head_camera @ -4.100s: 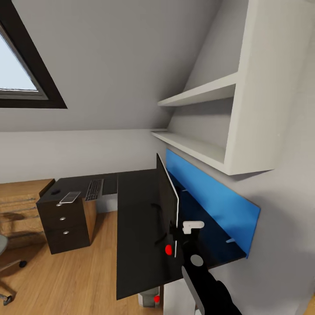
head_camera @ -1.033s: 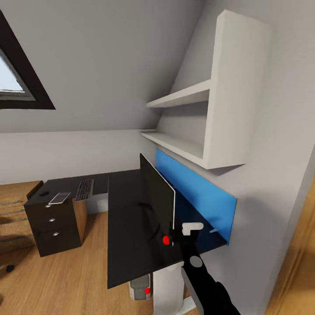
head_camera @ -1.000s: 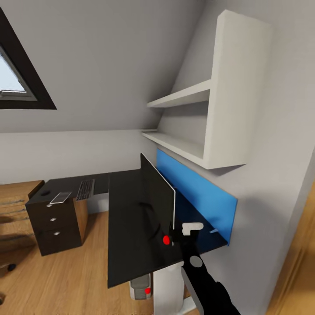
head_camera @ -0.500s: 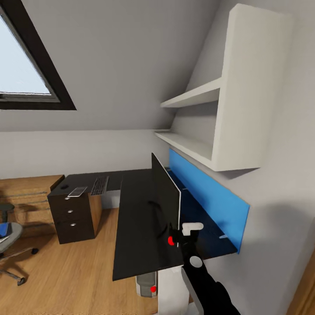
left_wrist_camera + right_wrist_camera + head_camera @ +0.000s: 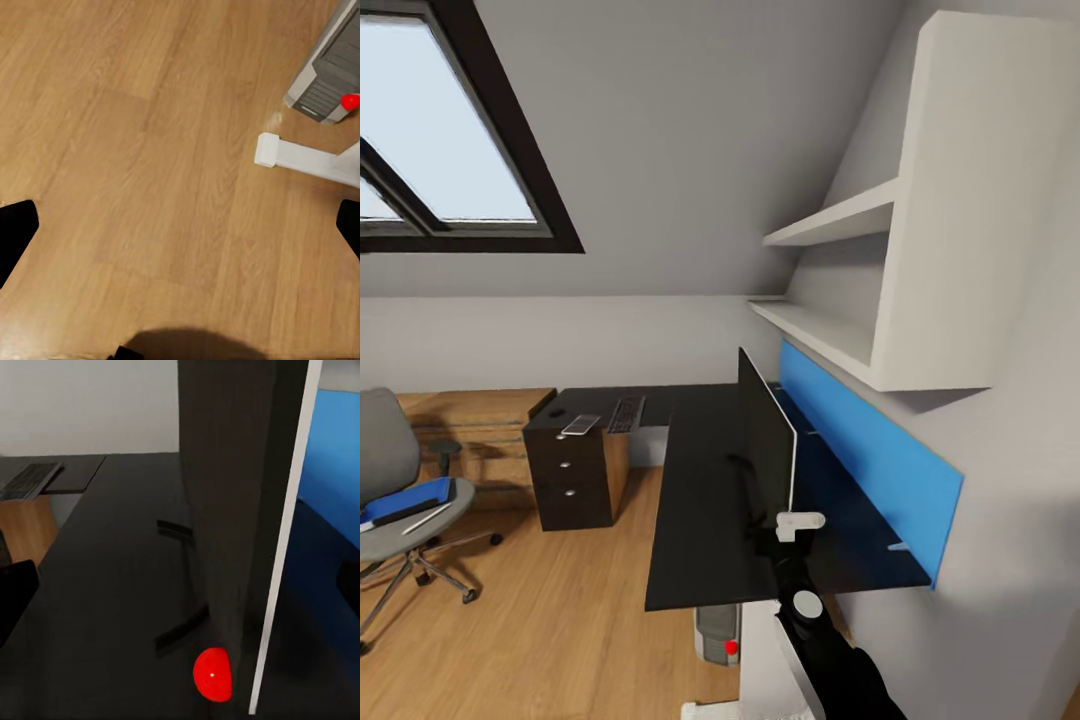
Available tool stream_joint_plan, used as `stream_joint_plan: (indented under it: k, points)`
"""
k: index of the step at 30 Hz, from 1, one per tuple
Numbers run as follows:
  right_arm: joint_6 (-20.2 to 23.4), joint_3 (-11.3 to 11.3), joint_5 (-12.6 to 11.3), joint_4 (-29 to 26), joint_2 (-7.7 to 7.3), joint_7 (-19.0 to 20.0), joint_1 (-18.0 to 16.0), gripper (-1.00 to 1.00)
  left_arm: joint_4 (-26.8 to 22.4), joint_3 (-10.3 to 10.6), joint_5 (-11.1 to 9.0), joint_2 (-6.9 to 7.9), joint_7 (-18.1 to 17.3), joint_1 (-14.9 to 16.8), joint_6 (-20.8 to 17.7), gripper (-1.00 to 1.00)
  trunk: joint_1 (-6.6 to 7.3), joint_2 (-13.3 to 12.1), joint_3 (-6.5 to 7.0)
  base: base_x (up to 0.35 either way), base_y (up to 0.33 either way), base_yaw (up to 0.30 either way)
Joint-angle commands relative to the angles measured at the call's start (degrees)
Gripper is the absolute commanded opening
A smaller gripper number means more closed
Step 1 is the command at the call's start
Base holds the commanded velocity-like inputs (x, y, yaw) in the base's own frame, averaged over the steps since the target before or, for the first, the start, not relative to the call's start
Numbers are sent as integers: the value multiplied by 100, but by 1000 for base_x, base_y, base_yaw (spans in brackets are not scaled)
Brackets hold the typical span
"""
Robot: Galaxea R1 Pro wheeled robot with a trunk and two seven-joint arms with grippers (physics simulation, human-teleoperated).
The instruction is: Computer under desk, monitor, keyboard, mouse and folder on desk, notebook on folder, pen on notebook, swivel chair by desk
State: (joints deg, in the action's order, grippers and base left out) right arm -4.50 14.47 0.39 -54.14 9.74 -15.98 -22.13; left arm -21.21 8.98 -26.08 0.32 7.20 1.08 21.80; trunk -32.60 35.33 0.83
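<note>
Three views split the room between them. The head view takes in the long glossy black L-shaped desk [image 5: 700, 500] running along the wall, with the wide thin black monitor [image 5: 765, 450] with its silver edge standing upright on it, seen nearly edge-on. On the desk's far wing, above the drawer unit with round silver knobs [image 5: 575, 480], lie the long slim dark grey keyboard [image 5: 626, 413], a pale flat rectangular item [image 5: 581, 424] beside it and a small rounded black mouse [image 5: 557, 412] at the far corner. The grey padded swivel chair [image 5: 400, 500] stands well apart from the desk on the wooden floor [image 5: 560, 620], carrying the flat bright blue folder [image 5: 405, 497], something dark on top of it that I cannot identify, and the thin pale pen [image 5: 428, 517] by the seat's front edge. The grey computer tower [image 5: 718, 633] with a red light sits under the desk.

The right wrist view alone shows the monitor's red light [image 5: 212, 675] close up at its lower corner, the screen rising just ahead between the two dark fingertips [image 5: 16, 589] of the right gripper [image 5: 187, 600], which are spread wide and grip nothing; the long blue wall panel [image 5: 337, 457] lies behind.

The left wrist view looks down at bare floor, the computer tower and a white bar-shaped foot [image 5: 300, 157] beside it; the left gripper [image 5: 180, 225] is likewise spread wide and empty.

A white shelf unit [image 5: 920, 220] hangs above the blue panel, and a dark-framed skylight [image 5: 450, 150] is set into the sloped ceiling.
</note>
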Motion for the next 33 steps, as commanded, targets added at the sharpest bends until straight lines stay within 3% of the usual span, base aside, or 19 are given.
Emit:
stream_joint_plan:
  k: [1, 18, 33]
  points:
    - [-22, 12, 4, 14, -4, -37, -2, 100, 3, 47, -19, 3, 47, 4, 23, 100, 1, 3, -1, -238, -86, 251]
    - [-193, 29, 13, 260, 2, -28, -2, 100, 3, 47, -20, 3, 44, 1, 24, 100, 1, 3, -1, -241, -77, 251]
    - [-312, 21, 14, 277, -1, -28, -2, 100, 3, 49, -18, 3, 47, 2, 23, 100, 1, 3, -8, -38, -81, 223]
